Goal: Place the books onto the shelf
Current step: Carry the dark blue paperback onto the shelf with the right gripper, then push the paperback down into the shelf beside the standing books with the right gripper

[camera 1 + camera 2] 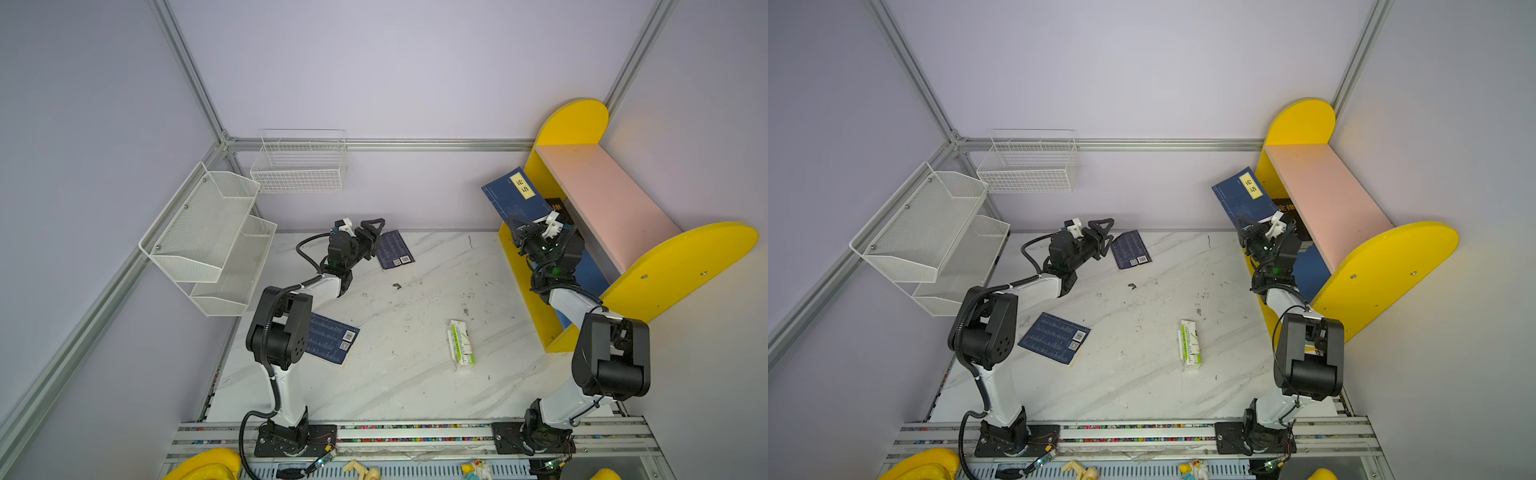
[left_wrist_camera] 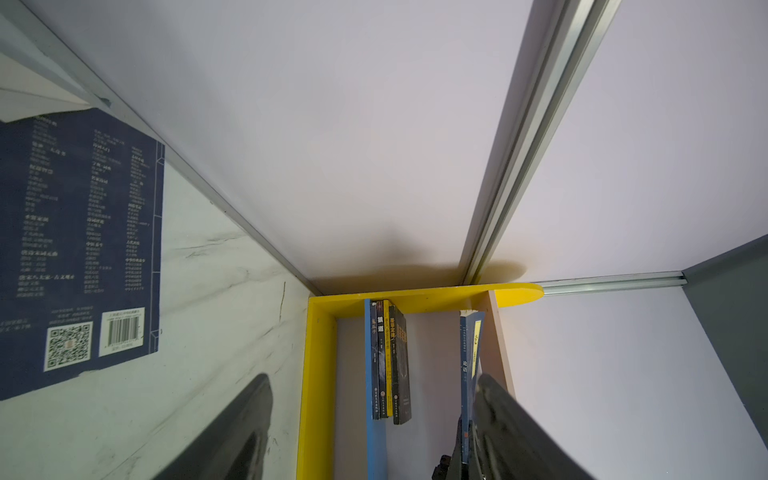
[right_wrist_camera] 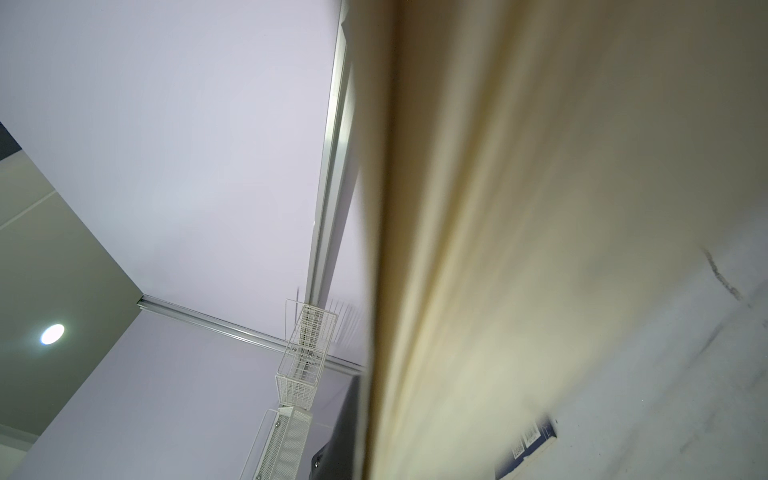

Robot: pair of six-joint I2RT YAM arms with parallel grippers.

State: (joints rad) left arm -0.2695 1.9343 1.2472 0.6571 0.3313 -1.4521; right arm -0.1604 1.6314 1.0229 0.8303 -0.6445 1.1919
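Note:
My left gripper is open and empty at the far side of the table, beside a navy book lying flat with its barcode up. Another navy book lies near the left arm's base. My right gripper is shut on a navy book with a yellow label, held upright at the open front of the shelf. Several books stand on its blue lower board.
A green-and-white carton lies on the marble table right of centre. A white mesh tiered rack and a white wire basket hang on the walls at the back left.

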